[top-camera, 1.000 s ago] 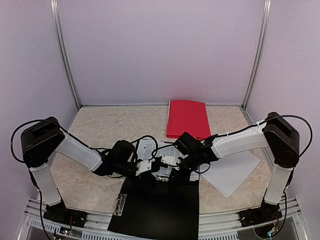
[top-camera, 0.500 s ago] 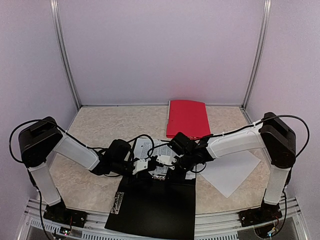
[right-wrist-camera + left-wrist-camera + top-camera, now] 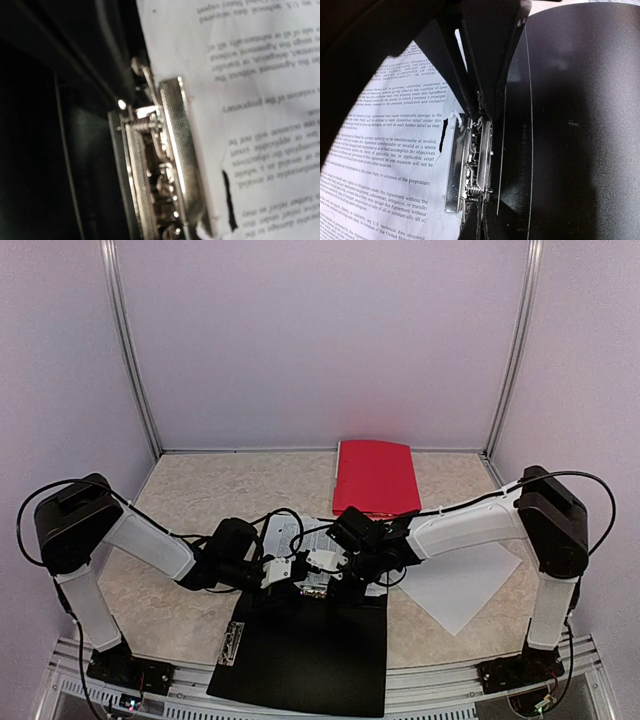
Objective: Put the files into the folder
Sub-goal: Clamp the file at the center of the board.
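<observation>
Lower centre, I see my left tool [image 3: 292, 575] clenched, its tips at the metal clip [image 3: 470, 165] on the black folder [image 3: 310, 650]. A printed sheet [image 3: 395, 150] meets that clip, its edge torn. Just beside, my right tool [image 3: 315, 575] is nearly closed; on what, I cannot tell. A blank sheet [image 3: 460, 585] lies on the bench [image 3: 200, 500] at right.

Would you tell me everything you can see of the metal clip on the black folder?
The clip is shiny silver metal: long narrow plates with a dotted texture, and a coil spring and wire parts between them. It sits by the fold in the middle of the black folder. A printed sheet, torn at its edge, reaches its plate; whether it is clamped is unclear. The shut left claw sits at one end, seemingly touching.
</observation>
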Motion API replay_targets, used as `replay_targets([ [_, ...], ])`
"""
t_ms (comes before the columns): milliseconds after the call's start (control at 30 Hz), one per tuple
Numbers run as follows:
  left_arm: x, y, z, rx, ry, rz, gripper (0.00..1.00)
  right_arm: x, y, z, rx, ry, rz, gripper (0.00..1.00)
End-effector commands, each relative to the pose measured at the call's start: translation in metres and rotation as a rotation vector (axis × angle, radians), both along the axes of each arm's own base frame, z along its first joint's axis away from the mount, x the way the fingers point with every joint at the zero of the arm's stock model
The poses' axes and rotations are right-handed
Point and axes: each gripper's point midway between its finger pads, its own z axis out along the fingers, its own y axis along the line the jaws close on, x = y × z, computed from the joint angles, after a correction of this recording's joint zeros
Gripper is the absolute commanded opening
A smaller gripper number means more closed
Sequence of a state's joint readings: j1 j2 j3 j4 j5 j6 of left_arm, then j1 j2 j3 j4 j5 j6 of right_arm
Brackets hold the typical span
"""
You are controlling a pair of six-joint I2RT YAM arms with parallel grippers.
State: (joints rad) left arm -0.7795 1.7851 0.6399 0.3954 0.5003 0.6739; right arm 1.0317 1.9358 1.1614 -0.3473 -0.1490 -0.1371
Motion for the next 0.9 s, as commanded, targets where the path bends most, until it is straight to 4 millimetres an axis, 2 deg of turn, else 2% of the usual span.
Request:
replay_targets([
  [0,0.033,0.040,-0.031,0.150,0.050,0.265,0.00,-0.089,-0.098,-0.085,-0.419,0.237,0.125,0.00],
  [167,0.028,0.036,-0.023,0.103,0.058,0.255,0.00,-0.060,-0.081,-0.062,-0.248,0.195,0.012,0.00],
  [300,0.025,0.033,-0.019,0.085,0.065,0.244,0.00,-0.045,-0.054,-0.035,-0.098,0.152,-0.003,0.00],
  [433,0.021,0.029,-0.020,0.083,0.067,0.227,0.00,-0.032,-0.026,-0.015,-0.018,0.125,0.010,0.00],
  [600,0.018,0.025,-0.021,0.087,0.068,0.207,0.00,-0.025,-0.018,-0.008,-0.029,0.109,0.018,0.00],
  [733,0.016,0.023,-0.022,0.092,0.068,0.197,0.00,-0.023,-0.014,0.007,-0.006,0.103,0.022,0.02],
  [867,0.014,0.023,-0.023,0.100,0.072,0.191,0.00,-0.022,-0.016,0.009,-0.016,0.098,0.007,0.04],
])
